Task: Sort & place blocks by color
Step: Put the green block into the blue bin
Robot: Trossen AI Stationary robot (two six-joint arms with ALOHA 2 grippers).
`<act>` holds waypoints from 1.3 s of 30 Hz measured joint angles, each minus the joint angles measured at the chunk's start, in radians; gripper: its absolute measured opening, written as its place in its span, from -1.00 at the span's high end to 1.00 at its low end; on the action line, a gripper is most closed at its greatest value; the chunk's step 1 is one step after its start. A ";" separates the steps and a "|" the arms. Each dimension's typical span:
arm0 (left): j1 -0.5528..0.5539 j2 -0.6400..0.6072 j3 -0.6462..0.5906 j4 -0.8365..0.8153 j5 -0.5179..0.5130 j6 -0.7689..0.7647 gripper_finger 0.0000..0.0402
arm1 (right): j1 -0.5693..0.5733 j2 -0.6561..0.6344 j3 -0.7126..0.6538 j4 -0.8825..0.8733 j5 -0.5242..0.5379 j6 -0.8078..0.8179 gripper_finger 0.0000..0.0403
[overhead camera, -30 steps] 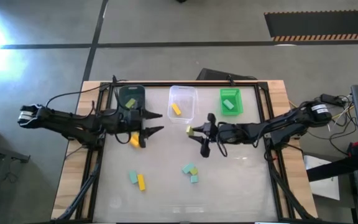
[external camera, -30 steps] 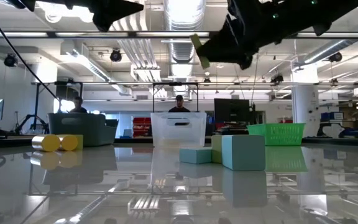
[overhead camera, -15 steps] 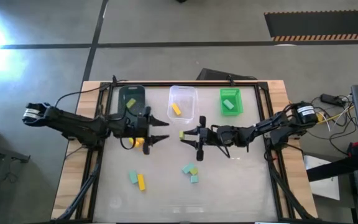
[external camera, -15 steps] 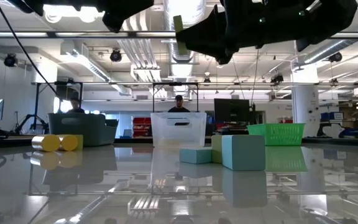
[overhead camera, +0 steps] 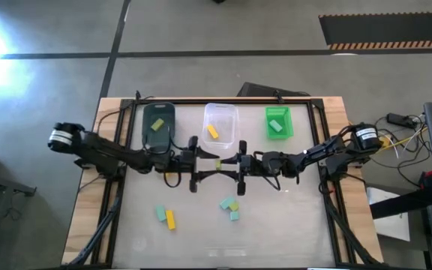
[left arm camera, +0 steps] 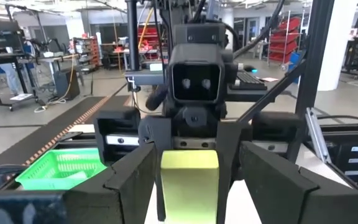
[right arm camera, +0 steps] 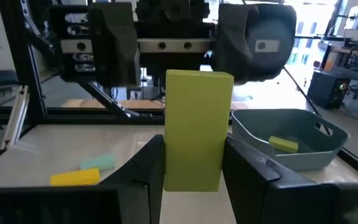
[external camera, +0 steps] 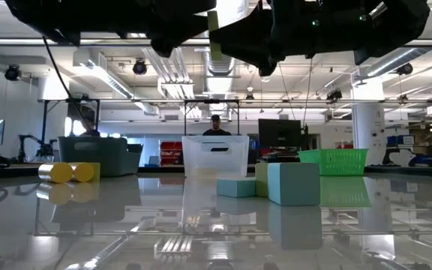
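A pale yellow-green bar is held above the middle of the worktop, in front of the clear bin. The right hand is clamped on it — its two dark fingers press the bar's sides, and the bar stands upright between them. The left hand faces it tip to tip, fingers spread, one on each side of the bar; whether they touch it cannot be told. In the left wrist view the bar sits between those spread fingers, with the right arm's camera straight behind it.

Both arms reach in from the worktop's sides and meet near its centre, raised off the surface — in the low view they hang dark across the top of the picture.

On the worktop, a teal block and a yellow bar lie together toward the near left. Right of them is a small cluster: a teal block, a yellow-green block and another teal block, close together. A yellow piece lies near the dark bin.

The dark bin holds a yellow-green block, the clear bin a yellow block, and the green bin a mint block. The three bins stand in a row along the far edge.
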 joint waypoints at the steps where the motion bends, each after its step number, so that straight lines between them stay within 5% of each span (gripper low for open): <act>1: 0.000 0.017 0.001 0.023 0.000 0.000 -0.07 | 0.000 0.000 0.000 0.000 0.000 -0.002 0.43; 9: 0.002 0.082 0.002 0.095 -0.003 0.009 -0.03 | 0.000 0.000 0.000 0.007 0.000 -0.005 0.43; 16: 0.002 0.091 0.000 0.127 -0.007 0.026 0.39 | 0.000 0.000 0.000 0.006 -0.001 -0.014 0.43; 21: 0.003 0.091 -0.002 0.126 -0.006 0.024 0.42 | 0.000 0.002 0.000 0.006 0.001 -0.016 0.42; 27: 0.004 0.088 0.001 0.102 -0.055 0.029 0.42 | 0.000 -0.014 0.000 -0.008 0.012 -0.005 -0.13; 32: 0.029 0.007 0.015 -0.125 -0.212 0.001 0.42 | 0.000 -0.097 0.000 -0.132 0.046 -0.003 -0.40; 39: 0.197 -0.181 0.090 -0.790 -0.348 -0.188 0.42 | 0.000 -0.298 0.000 -0.469 0.185 0.034 -0.38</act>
